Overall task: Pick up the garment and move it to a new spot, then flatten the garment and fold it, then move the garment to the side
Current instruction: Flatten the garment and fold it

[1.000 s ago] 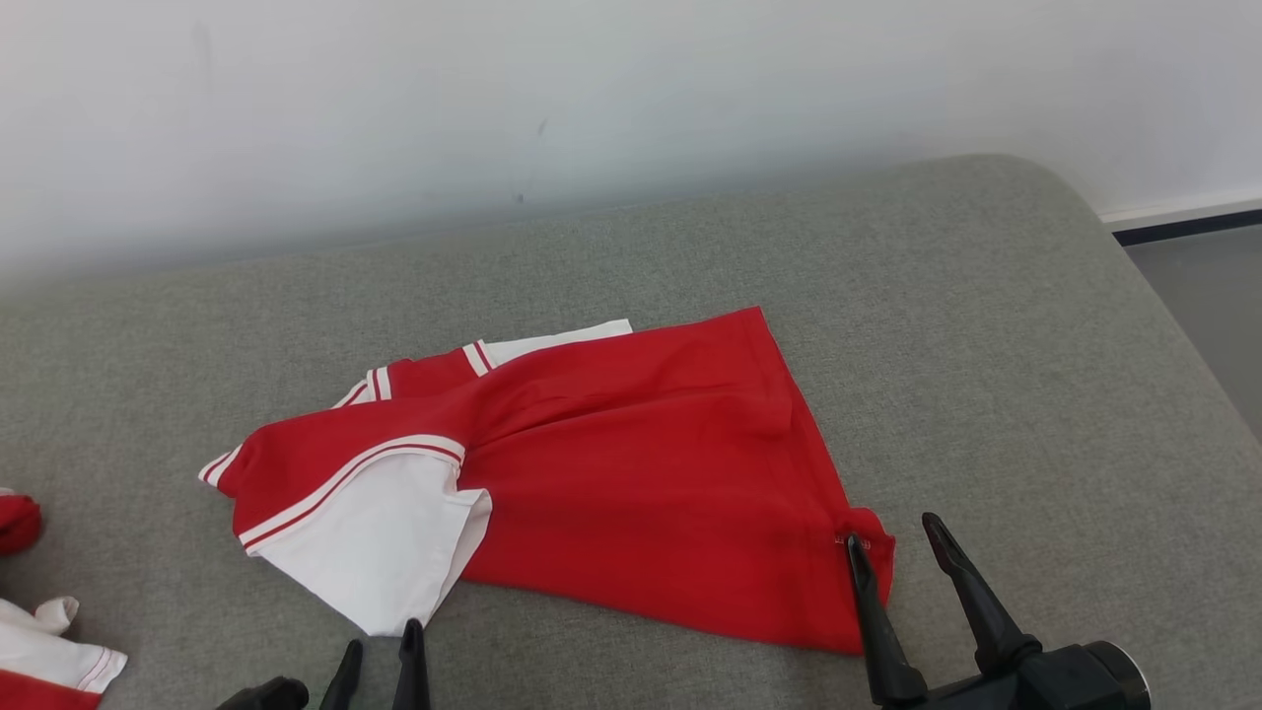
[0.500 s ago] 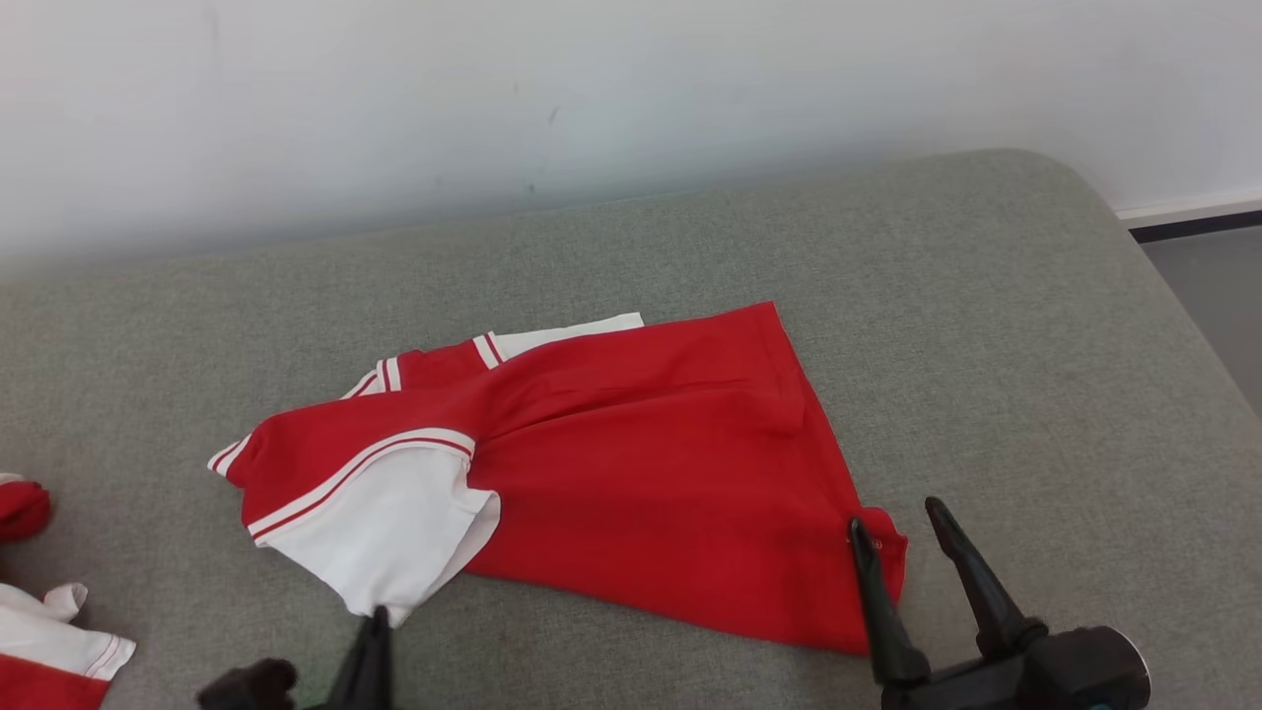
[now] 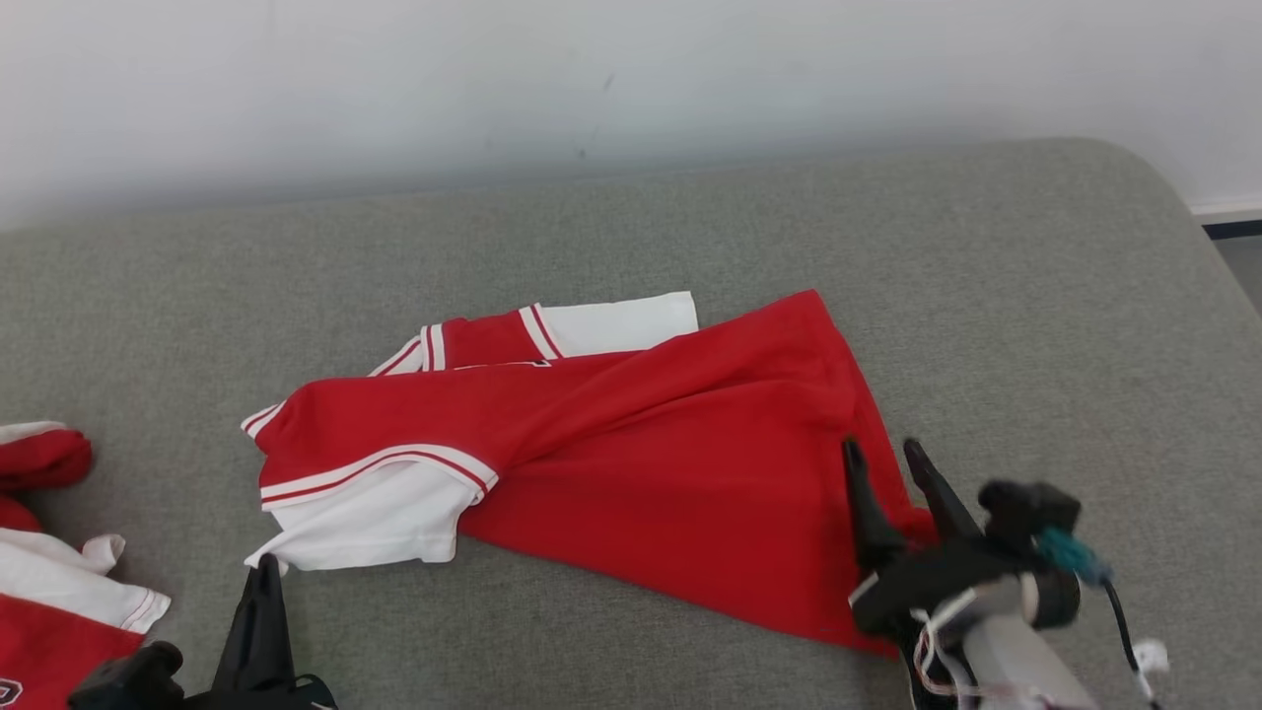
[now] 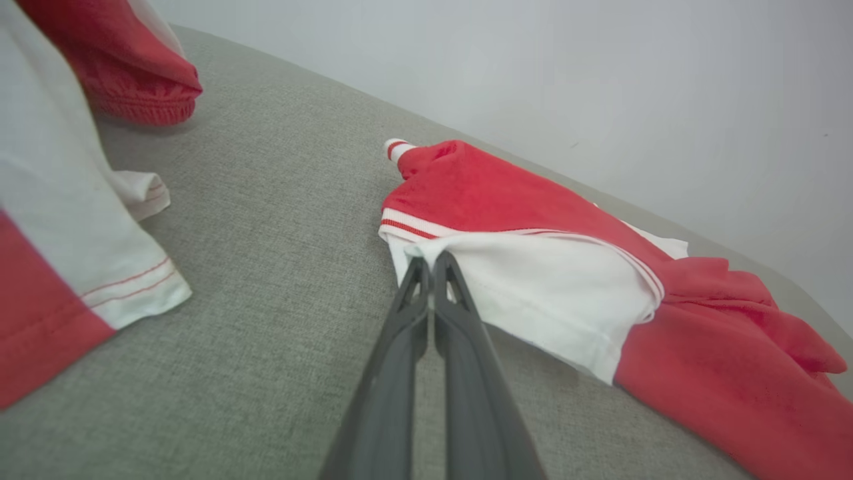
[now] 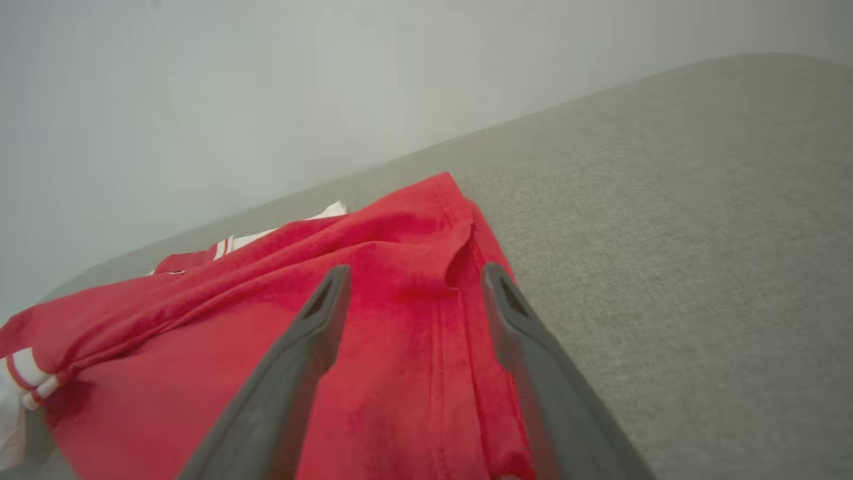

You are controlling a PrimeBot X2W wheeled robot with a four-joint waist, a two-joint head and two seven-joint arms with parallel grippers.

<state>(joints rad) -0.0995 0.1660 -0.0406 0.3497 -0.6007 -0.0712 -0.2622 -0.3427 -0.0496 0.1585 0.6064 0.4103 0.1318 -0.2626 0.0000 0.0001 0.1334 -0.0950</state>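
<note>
Shirt: one, red with white striped sleeves, lying rumpled and partly spread at the centre of the head view on the grey cushion.
Count: one shirt at centre, one separate heap of red-and-white clothes at the lower left edge, two grippers, one cushion, one pale wall across the top.
Left gripper: lower left of the head view, fingers pressed together and pinching the corner of the white sleeve.
Right gripper: lower right of the head view, fingers spread, standing over the shirt's red right-hand edge.
Head view: takes in both grippers, the whole shirt and the heap together.
Left wrist view: brings close the clamped tips against the sleeve hem at frame centre, with the heap large at the left.
Right wrist view: looks between the parted fingers at the red hem seam, with bare cushion to the right.
</note>
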